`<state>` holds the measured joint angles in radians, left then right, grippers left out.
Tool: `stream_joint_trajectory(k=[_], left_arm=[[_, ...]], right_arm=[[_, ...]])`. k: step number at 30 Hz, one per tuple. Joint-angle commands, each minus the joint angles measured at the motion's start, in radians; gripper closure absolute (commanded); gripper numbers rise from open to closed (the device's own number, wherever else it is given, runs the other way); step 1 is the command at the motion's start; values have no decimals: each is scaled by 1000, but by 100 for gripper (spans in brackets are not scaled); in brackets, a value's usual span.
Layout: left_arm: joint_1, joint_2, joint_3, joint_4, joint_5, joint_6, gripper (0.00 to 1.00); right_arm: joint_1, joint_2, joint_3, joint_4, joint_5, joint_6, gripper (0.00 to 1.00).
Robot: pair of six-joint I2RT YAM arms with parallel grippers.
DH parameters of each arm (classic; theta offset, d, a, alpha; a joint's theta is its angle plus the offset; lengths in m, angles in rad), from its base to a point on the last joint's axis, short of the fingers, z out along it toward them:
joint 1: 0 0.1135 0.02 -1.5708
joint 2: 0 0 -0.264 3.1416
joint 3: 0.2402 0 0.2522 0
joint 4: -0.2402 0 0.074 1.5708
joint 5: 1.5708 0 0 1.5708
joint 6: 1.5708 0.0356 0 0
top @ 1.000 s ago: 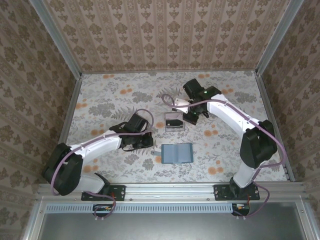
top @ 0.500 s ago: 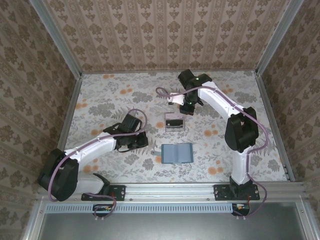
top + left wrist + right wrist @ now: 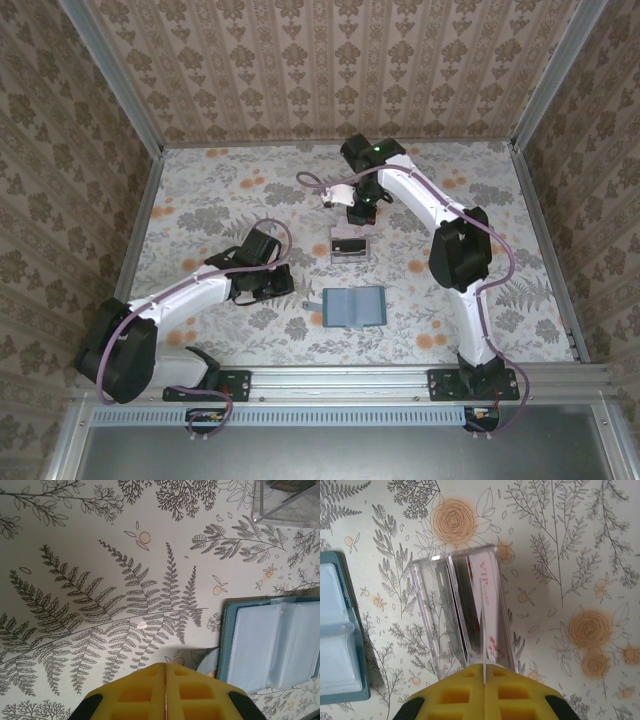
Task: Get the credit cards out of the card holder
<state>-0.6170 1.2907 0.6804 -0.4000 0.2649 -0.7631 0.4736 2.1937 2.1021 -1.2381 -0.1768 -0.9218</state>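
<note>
Credit card edge-on in right hand, face hidden

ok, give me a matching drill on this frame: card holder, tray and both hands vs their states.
1. teal soft bifold card holder
2. clear plastic tray
3. left hand
4. right hand

a. shut on a thin pale card, edge-on
b. lying open, flat
c. shut, empty
d. contains a VIP-printed card

Pairs: 1-b, 2-d, 3-c, 4-a
</note>
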Motion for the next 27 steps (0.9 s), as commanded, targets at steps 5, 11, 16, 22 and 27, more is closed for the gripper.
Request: stream_joint_trajectory(k=[5, 11, 16, 22, 27], left_arm=[[19, -36, -24, -26, 8, 22, 92], [30, -54, -37, -29, 10, 21, 92], [38, -62, -50, -27, 14, 22, 92], [42, -65, -56, -19, 19, 22, 92], [42, -64, -53, -19, 19, 22, 92]], right_arm=[[23, 83, 96, -85, -11, -40, 97], [36, 126, 129, -103, 15, -52, 96], [40, 147, 132, -115, 23, -57, 93], [41, 146, 132, -115, 37, -55, 83], [41, 127, 131, -100, 70, -48, 81]])
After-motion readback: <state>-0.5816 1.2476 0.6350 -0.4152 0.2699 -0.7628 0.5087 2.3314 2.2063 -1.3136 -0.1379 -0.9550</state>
